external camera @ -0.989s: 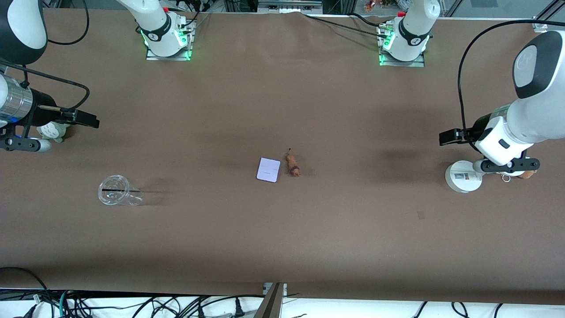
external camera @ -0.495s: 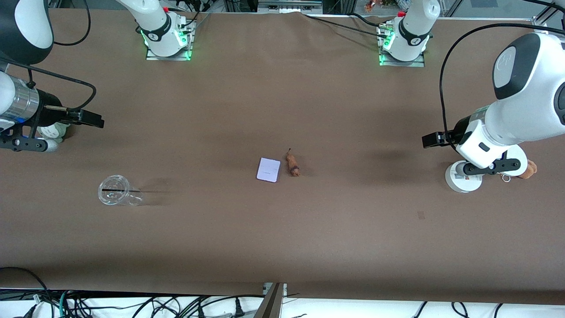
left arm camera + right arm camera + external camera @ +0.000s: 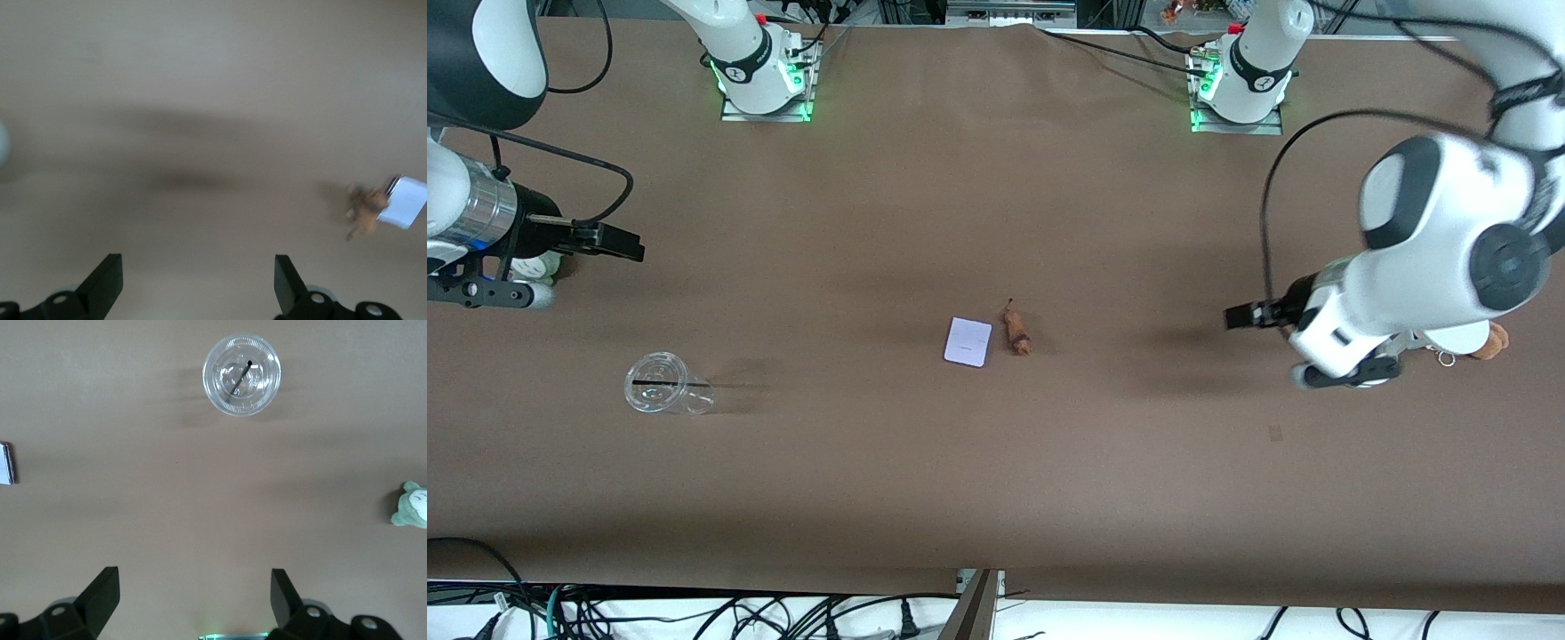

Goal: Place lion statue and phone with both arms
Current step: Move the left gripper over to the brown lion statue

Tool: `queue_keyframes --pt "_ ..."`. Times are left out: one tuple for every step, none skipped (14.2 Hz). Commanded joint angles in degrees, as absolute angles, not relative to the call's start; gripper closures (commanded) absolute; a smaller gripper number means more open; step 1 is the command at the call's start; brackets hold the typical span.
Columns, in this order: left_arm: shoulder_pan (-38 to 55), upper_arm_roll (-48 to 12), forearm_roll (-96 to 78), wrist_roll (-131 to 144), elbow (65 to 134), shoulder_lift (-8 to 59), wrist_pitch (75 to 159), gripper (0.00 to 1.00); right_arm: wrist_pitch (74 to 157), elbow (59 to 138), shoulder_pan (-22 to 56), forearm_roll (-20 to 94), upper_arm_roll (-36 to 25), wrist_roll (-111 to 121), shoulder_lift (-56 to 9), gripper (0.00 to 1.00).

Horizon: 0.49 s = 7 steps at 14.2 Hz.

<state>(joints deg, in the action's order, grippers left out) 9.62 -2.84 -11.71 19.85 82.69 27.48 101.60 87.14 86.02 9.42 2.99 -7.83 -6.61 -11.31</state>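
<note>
The phone [image 3: 967, 342] lies flat mid-table with the lion statue [image 3: 1017, 332] just beside it, toward the left arm's end. The left gripper [image 3: 1245, 315] hangs over bare table near that end, fingers spread wide and empty. The right gripper [image 3: 615, 244] hangs over the other end, also spread, with a clear cup [image 3: 660, 384] nearer the camera. Each should come straight down, since the two sit close together.

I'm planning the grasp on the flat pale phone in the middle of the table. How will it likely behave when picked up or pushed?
The flat pale lavender-white rectangular phone looks like a rigid slab, so it probably won't flex. It lies flush on the brown table with only a thin edge, so fingers may struggle to get under it. Pushed, it would likely slide, perhaps into the small orange-brown lion statue beside it.
</note>
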Motion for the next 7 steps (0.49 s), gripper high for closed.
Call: queue_keyframes --pt "16.0 -2.2 -13.1 27.3 79.2 33.4 105.9 0.00 88.9 84.9 9.8 3.9 -7.7 -7.1 -12.0 0.00" --pt "17.6 -2.2 -13.0 30.6 79.3 33.5 107.5 0.00 89.0 84.9 9.8 3.9 -7.7 -7.0 -12.0 0.00" --pt "19.3 -2.3 -13.2 34.0 79.3 34.1 109.6 0.00 89.1 84.9 9.8 3.8 -7.7 -7.0 -12.2 0.00" --pt "20.6 -2.3 -13.4 36.6 79.4 35.1 111.6 0.00 89.3 84.8 9.8 3.8 -7.8 -6.6 -12.5 0.00" --pt "22.3 -2.3 -13.4 39.2 79.3 37.2 114.3 0.00 89.6 84.8 9.8 3.9 -7.8 -6.6 -12.5 0.00" --pt "24.9 -2.2 -13.1 42.1 79.2 39.1 117.7 0.00 89.8 84.8 9.8 3.8 -7.7 -6.6 -12.6 0.00" --pt "27.7 -2.0 -12.9 45.8 79.2 40.9 121.5 0.00 90.2 84.9 9.8 3.8 -7.8 -6.6 -12.6 0.00"
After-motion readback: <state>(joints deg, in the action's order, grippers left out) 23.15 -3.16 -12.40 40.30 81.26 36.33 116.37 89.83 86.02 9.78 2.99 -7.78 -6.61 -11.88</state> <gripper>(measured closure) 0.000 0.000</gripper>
